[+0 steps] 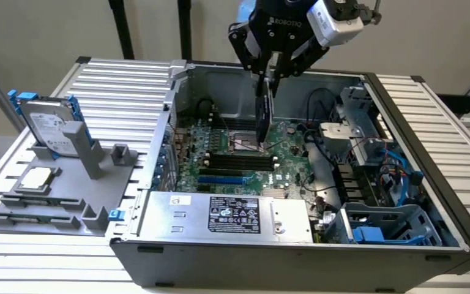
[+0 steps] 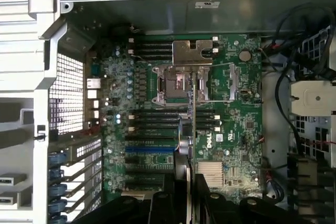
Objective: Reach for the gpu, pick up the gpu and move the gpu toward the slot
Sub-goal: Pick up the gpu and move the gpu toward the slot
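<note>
The gpu (image 1: 262,113) hangs upright and edge-on, dark and thin, over the green motherboard (image 1: 288,159) inside the open computer case. My gripper (image 1: 269,72) is shut on its top edge. In the wrist view the gpu (image 2: 192,129) runs as a thin vertical line from between my black fingers (image 2: 160,205) out across the board. It crosses the processor socket (image 2: 176,85) and the rows of black slots (image 2: 152,124). A blue slot (image 2: 149,150) lies just beside the card's line. The card stays above the board, not touching any slot.
A silver power supply (image 1: 227,214) fills the case front. Cables and a drive cage (image 1: 382,223) crowd the exterior view's right side. Outside the case, at the exterior view's left, a grey stand (image 1: 71,184) holds a hard drive with blue rails (image 1: 47,122) and a square processor chip (image 1: 37,179).
</note>
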Motion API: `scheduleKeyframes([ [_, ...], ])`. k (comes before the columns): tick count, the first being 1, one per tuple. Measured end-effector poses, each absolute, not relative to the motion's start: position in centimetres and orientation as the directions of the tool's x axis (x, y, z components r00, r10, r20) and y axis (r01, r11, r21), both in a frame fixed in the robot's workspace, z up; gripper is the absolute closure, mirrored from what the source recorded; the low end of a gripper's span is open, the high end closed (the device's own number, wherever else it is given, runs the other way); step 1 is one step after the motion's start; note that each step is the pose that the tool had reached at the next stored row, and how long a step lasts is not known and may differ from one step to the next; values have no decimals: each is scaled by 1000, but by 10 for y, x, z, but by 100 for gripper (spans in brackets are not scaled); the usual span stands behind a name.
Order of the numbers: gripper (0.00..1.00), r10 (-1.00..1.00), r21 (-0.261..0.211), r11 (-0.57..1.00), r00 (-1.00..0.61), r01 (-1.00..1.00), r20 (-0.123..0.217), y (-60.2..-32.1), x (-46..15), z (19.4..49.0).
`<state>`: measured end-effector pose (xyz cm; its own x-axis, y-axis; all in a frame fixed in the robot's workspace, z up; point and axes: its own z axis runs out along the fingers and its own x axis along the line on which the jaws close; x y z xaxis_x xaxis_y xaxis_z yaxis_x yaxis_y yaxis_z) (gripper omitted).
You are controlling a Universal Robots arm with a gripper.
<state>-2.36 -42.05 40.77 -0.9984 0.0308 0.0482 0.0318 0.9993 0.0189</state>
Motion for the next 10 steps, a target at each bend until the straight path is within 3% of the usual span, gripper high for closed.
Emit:
scheduleKeyframes([
  [10, 74, 27, 19, 999, -998, 28, 48, -420, -21, 408],
])
